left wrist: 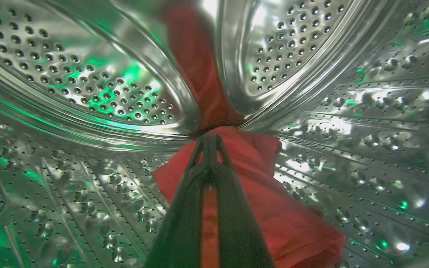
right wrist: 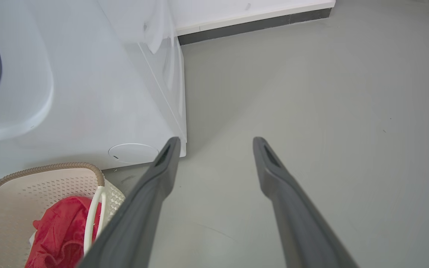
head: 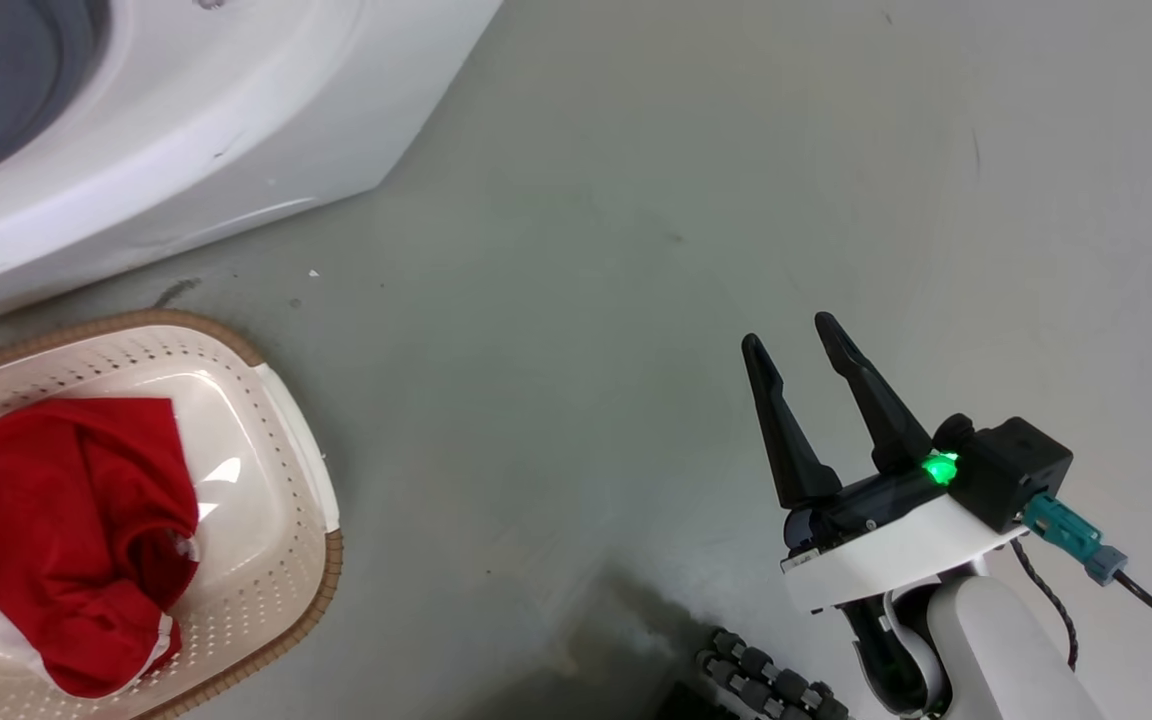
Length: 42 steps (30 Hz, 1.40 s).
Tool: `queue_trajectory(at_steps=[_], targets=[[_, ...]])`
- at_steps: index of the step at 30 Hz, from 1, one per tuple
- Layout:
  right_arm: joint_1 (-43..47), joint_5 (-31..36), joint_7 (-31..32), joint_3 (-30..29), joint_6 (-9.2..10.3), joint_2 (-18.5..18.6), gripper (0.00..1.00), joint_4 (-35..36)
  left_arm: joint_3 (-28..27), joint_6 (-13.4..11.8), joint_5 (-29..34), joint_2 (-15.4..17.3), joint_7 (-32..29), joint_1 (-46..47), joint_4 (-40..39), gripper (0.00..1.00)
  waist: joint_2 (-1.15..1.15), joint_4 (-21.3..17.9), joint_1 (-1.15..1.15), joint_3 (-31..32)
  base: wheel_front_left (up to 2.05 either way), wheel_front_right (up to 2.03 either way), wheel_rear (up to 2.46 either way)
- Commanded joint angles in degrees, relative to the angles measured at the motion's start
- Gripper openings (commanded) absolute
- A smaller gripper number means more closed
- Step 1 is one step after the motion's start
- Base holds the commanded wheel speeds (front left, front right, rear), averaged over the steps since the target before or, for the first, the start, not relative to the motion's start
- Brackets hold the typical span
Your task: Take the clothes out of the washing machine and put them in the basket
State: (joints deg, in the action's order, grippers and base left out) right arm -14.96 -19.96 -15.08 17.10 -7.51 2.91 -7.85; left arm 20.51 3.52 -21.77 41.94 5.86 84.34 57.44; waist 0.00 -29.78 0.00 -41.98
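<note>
Standing in the room beside the washing machine (head: 186, 130), an onlooker records the following status.

1. Completed portion. The basket (head: 176, 318) sits on the grey floor (head: 636, 250) at the lower left of the head view, just in front of the machine's base. One red garment with white trim (head: 66, 520) lies crumpled inside it, toward the left half. The right half of the basket bottom is bare.

2. Portion in hand. In the left wrist view, the left pincer (left wrist: 209, 140) is inside the perforated steel drum (left wrist: 88, 74). Its two dark fingers are clenched, with the tips pressed together at the far edge of the drum garment (left wrist: 274, 201), a red cloth spread across the lower centre and lower right of the frame. The tips are shut over this cloth, but the grasp cannot yet be judged to be made. A red streak at the upper centre looks like a reflection in the polished metal.

3. Idle arm. The right pincer (head: 791, 335) is released, with its fingers spread apart. It hangs over bare floor at the lower right of the head view, well apart from basket and machine, and carries nothing.

4. Remaining work. The drum garment has yet to be drawn out through the porthole and lowered into the basket. Whether more clothes lie beneath it cannot be told.
</note>
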Motion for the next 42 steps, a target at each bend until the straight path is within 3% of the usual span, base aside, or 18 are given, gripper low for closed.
queue_trajectory(at_steps=[1, 16, 17, 18, 19, 20, 25, 29, 42], targets=[[0.29, 0.25, -0.11, -0.27, 0.04, -0.05, 1.0, -0.08, -0.12, -0.06, -0.31, -0.46, 0.52, -1.1, 0.0, 0.0, 0.0, 0.64, 0.0, 0.8, 0.0, 0.0, 0.0], [1.42, 1.43, -0.11, -1.68, 0.04, -0.05, 1.0, 0.4, -1.95, -1.54, -4.68, -1.51, 2.79, -10.0, -3.0, 0.0, 0.0, 2.24, 0.0, 3.4, 0.0, 0.0, 0.0], [1.43, 1.4, -0.11, -1.67, 0.04, -0.05, 1.0, 0.4, -2.04, -1.58, -4.79, -1.39, 2.58, -10.32, -3.28, 0.08, 0.0, 2.25, 0.0, 3.43, 0.0, 0.0, 0.0], [1.47, 1.39, -0.11, -1.64, 0.04, -0.05, 1.0, 0.39, -2.15, -1.72, -5.11, -1.3, 2.53, -10.62, -3.63, 0.38, 0.0, 2.26, 0.0, 3.48, 0.0, 0.0, 0.0], [1.55, 1.37, -0.11, -1.59, 0.04, -0.05, 1.0, 0.38, -2.19, -1.87, -5.21, -1.18, 2.34, -10.84, -3.98, 0.84, 0.0, 2.27, 0.0, 3.51, 0.0, 0.0, 0.0], [1.64, 1.34, -0.11, -1.55, 0.04, -0.05, 1.0, 0.35, -2.21, -1.98, -5.33, -1.03, 2.0, -11.07, -4.33, 1.0, 0.0, 2.26, 0.0, 3.55, 0.0, 0.0, 0.0], [2.13, 1.08, -0.11, -1.18, 0.04, -0.05, 1.0, 0.22, -1.89, -2.1, -5.7, -0.11, -0.06, -12.12, -6.31, 1.0, 0.0, 1.92, 0.0, 3.97, 0.0, 0.0, 0.0], [2.21, 0.88, -0.11, -0.89, 0.04, -0.06, 1.0, 0.28, -0.64, -1.18, -5.51, 0.55, -5.54, -10.64, -8.1, 1.0, 0.0, 1.45, 0.0, 3.87, 0.0, 0.0, 0.0], [2.16, -1.29, -0.11, 1.17, 0.04, -0.06, 1.0, 0.37, 5.07, 1.43, -4.49, 1.93, -31.69, -1.2, -10.37, 1.0, 0.0, -2.15, 0.0, -0.86, 0.0, 0.0, 0.0]])
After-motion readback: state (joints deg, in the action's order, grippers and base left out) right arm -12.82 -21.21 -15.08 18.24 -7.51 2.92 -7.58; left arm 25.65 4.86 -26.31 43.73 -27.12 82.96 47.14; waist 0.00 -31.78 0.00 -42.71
